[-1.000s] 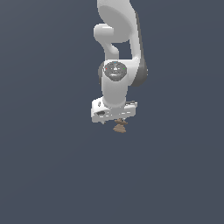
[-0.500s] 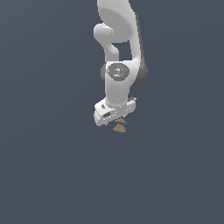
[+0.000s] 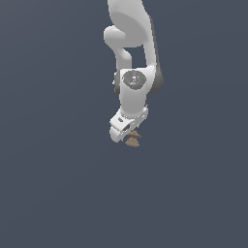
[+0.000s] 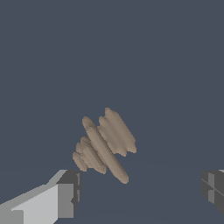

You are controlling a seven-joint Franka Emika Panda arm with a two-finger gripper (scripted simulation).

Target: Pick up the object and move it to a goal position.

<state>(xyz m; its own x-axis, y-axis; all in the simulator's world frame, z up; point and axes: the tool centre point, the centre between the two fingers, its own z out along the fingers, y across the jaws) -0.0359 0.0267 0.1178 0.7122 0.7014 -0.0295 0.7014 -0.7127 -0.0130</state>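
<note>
Gripper: in the wrist view its two fingers stand wide apart, one grey-white fingertip at one lower corner and the dark pad of the other at the opposite edge; the jaws are spread and grip nothing.
Object: a small brown-tan ribbed piece made of stacked ridges, lying tilted between the fingers and a little beyond them; it sits nearer the grey-white fingertip, and a gap shows on each side.
Object, exterior view: a tiny tan lump just below the white hand, at its lower edge, toward the exterior view's right of the finger block.
Gripper, exterior view: pointed downward, turned slightly askew.
Arm: white Panda links descend from the top of the frame.
Background: plain dark blue-grey all around.
</note>
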